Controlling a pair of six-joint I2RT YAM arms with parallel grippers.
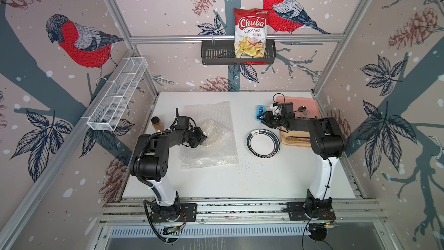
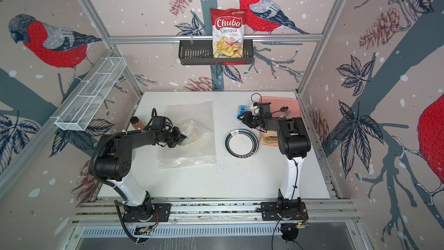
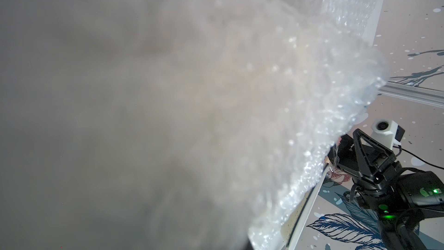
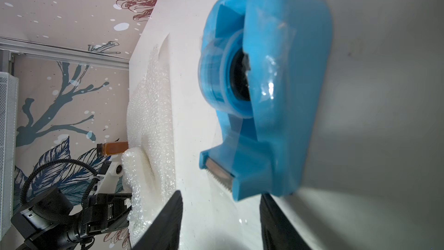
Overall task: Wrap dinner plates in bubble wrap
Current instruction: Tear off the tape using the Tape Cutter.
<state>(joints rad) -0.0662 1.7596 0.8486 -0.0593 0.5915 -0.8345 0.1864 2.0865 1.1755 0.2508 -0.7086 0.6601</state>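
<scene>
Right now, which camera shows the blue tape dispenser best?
The right wrist view: the tape dispenser fills the frame, roll and serrated cutter clear, though slightly blurred. Both top views show the tape dispenser small, beside the right gripper. The left wrist view is blocked by bubble wrap.

The left arm (image 1: 165, 138) folds low from a raised elbow, its left gripper (image 1: 203, 138) pinched closed and pointing toward the middle. The right arm (image 1: 302, 123) stretches across toward the middle, right gripper (image 1: 260, 117) slanting down, fingers (image 4: 168, 217) standing apart
</scene>
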